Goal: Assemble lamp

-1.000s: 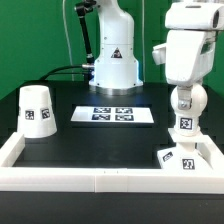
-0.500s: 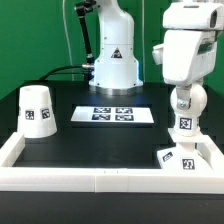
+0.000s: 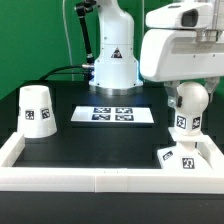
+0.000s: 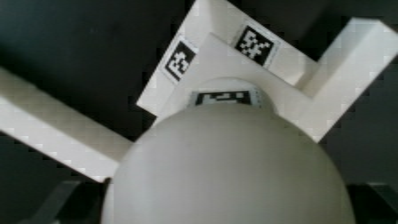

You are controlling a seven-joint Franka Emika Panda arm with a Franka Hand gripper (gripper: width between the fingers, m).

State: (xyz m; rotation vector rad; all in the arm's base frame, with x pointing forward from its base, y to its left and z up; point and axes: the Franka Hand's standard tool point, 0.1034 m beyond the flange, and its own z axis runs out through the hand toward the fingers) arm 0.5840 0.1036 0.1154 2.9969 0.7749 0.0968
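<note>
The white ball-topped bulb (image 3: pixel 186 104) stands upright, tag on its stem, seated on the low sloped base (image 3: pixel 177 157) in the near corner at the exterior view's right. My gripper (image 3: pixel 187 90) is shut on the bulb's ball from above. In the wrist view the bulb (image 4: pixel 217 150) fills the picture between the dark fingers (image 4: pixel 59 203), with the tagged base (image 4: pixel 228 48) beyond it. The cone shade (image 3: pixel 37 110) stands alone at the exterior view's left.
The marker board (image 3: pixel 113 115) lies flat mid-table. The arm's white pedestal (image 3: pixel 113 62) stands behind it with cables. A low white wall (image 3: pixel 90 178) borders the black table and runs past the base in the wrist view (image 4: pixel 54 115).
The arm's white wrist housing has swung toward the exterior view's left and looks larger. The bulb has stayed in the gripper on the base, shifted only slightly.
</note>
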